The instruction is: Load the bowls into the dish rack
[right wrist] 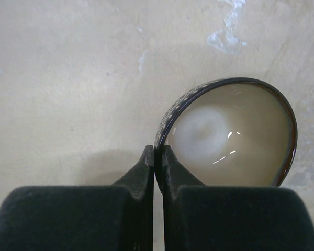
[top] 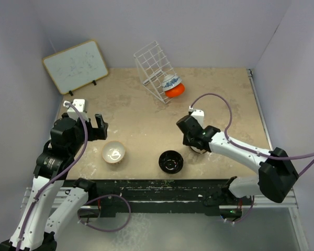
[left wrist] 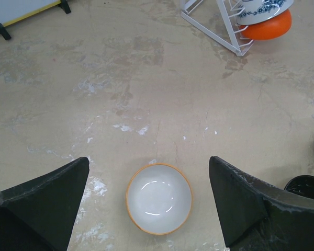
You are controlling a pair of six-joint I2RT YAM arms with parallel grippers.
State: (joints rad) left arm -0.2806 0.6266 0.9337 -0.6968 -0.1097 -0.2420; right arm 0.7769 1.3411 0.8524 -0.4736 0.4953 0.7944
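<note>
A wood-framed whiteboard [top: 75, 65] stands at the far left corner of the bench [top: 136, 117], tilted back towards the wall on two small black feet [top: 94, 82]. Its white face carries only faint grey marks, too dim to read. The bench top is beige and mottled like stone, with darker stains and scattered white scuffs [left wrist: 128, 128] that show most clearly in the left wrist view. Plain pale lavender-grey walls [top: 209, 26] close in the bench at the back and on both sides. A light grey strip [top: 257, 102] runs along the bench's right edge.
</note>
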